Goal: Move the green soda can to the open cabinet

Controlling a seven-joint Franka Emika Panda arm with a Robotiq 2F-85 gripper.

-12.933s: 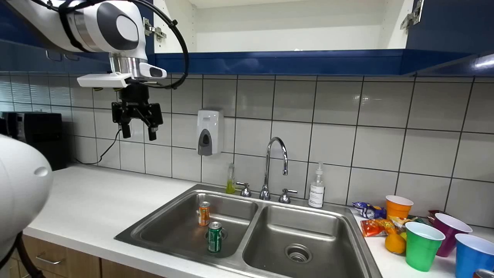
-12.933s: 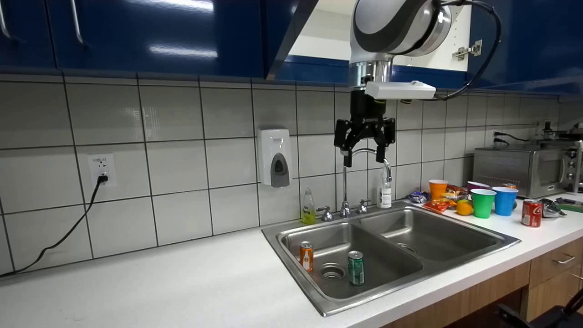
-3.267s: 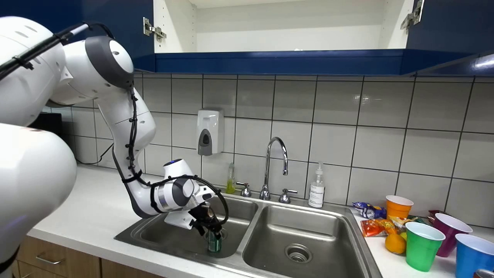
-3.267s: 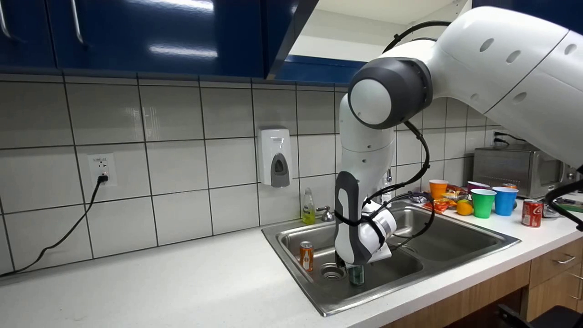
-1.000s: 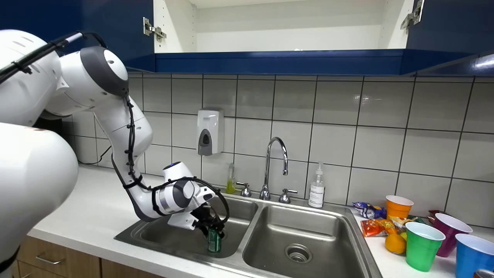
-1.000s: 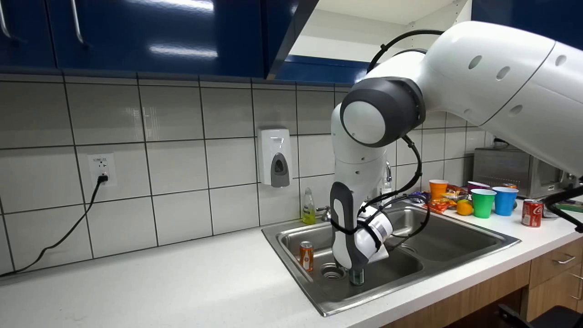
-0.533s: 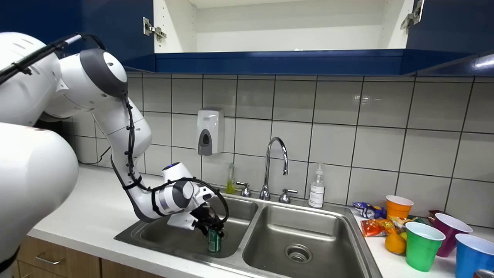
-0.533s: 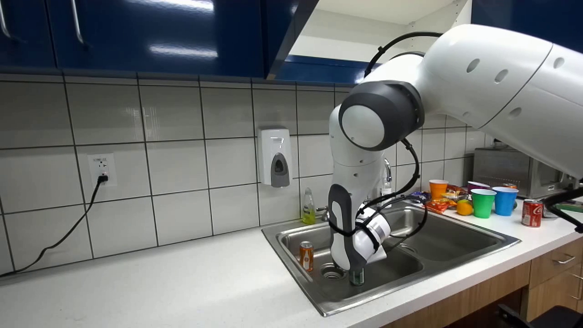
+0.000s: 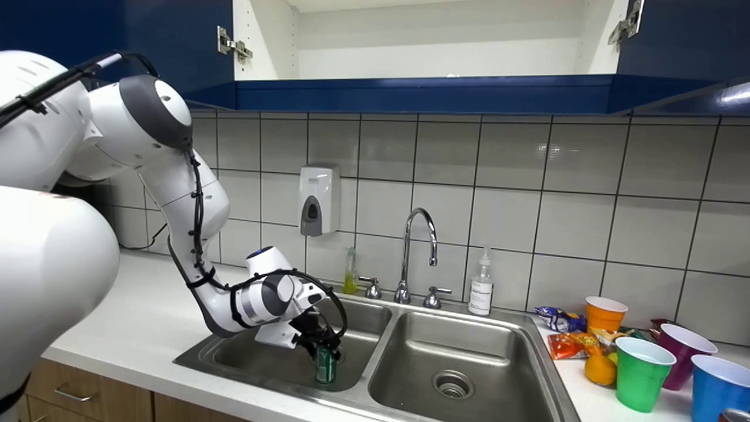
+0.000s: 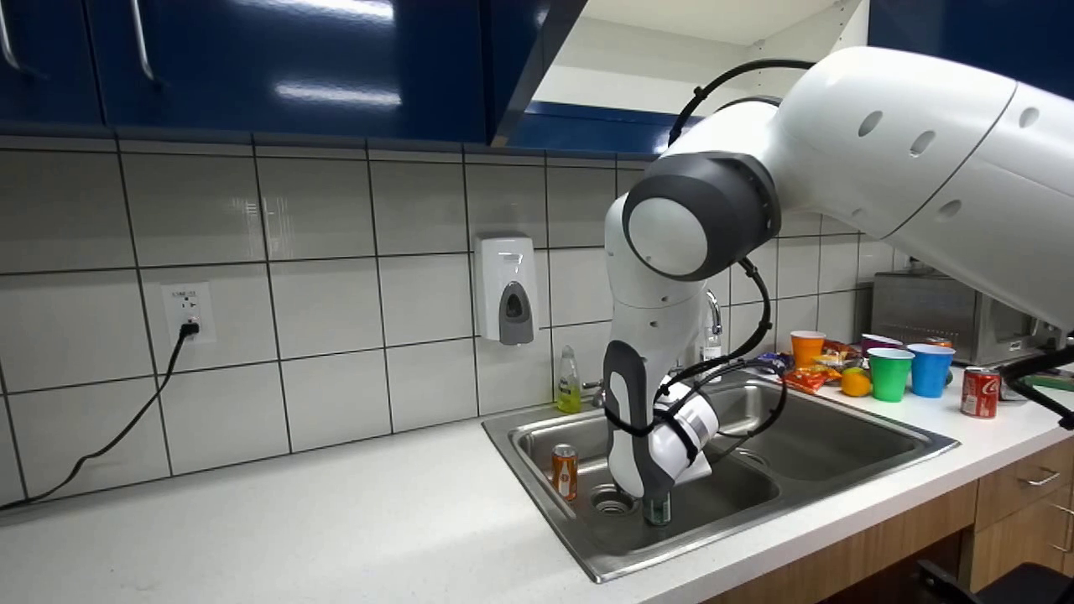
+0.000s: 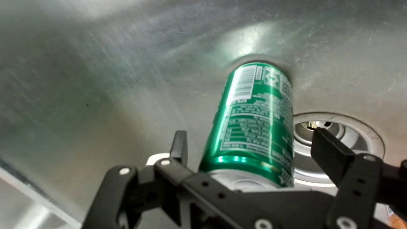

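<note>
Green soda can (image 11: 251, 121) stands upright in the same sink basin (image 9: 258, 366) as an orange can (image 10: 565, 472), its spot unchanged from some thirteen seconds earlier. Then the gripper (image 11: 251, 140) was raised well apart from it; now the gripper is down at the can's upper end, with scarcely any change over the last half second. The can's long axis runs vertical, base on the metal floor and lid up; the wrist view shows the lid nearest the gripper and the base farthest off. Glossy green, the can carries a white barcode near its base, pale print too blurred to read, and a silvery top partly hidden by the gripper. The gripper's fingers (image 11: 330, 156) stand apart, one on each side of the can, a gap showing at each in the wrist view. A drain (image 11: 353, 133) lies just beside the can. In an exterior view, the robot arm (image 10: 659, 289) covers all but the can's lower part. A green cup (image 9: 644, 375) stands on the white table (image 10: 252, 537). Overhead, the open cabinet (image 9: 422, 95) shows its white interior in both exterior views.
</note>
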